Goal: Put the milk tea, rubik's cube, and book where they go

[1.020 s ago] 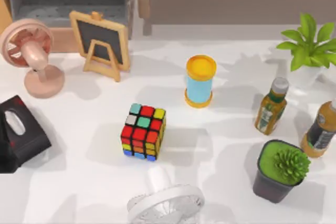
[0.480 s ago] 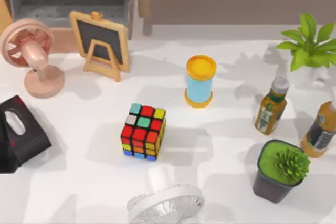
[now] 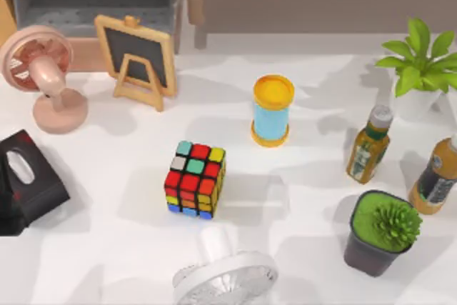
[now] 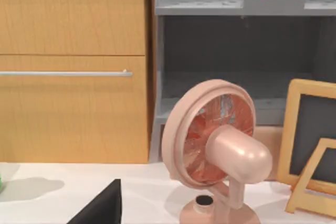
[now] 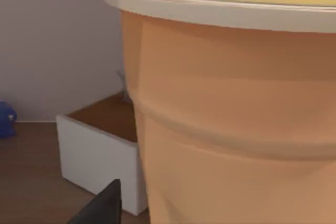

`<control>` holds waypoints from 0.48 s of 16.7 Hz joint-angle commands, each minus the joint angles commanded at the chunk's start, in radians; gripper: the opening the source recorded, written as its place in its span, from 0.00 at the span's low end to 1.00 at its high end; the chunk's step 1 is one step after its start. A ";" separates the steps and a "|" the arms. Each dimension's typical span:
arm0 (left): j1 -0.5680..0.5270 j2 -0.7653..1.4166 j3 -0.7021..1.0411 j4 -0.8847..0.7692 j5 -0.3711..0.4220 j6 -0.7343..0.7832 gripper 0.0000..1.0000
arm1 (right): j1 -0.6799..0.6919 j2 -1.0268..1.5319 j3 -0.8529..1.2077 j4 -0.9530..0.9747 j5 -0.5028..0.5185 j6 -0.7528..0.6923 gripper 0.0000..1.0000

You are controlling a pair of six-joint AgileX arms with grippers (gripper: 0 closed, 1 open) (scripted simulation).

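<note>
Rubik's cube (image 3: 195, 179) between easel (image 3: 137, 59) and fan (image 3: 224, 271).

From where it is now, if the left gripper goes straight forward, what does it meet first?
Most likely the pink fan, which stands directly ahead in the left wrist view; the grey shelf lies behind it. Depth is uncertain.

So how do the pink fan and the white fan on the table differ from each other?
The pink fan stands at the table's far left near the small chalkboard; the white fan sits at the near edge, below the rubik's cube. The pink fan shows whole, while the white fan is cut off by the picture's edge. Both have a round grille.
</note>
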 joint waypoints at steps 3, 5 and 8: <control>0.000 0.000 0.000 0.000 0.000 0.000 1.00 | 0.021 0.079 0.123 -0.043 0.020 -0.001 1.00; 0.000 0.000 0.000 0.000 0.000 0.000 1.00 | 0.028 0.114 0.176 -0.062 0.028 -0.001 1.00; 0.000 0.000 0.000 0.000 0.000 0.000 1.00 | 0.028 0.122 0.189 -0.067 0.030 -0.001 1.00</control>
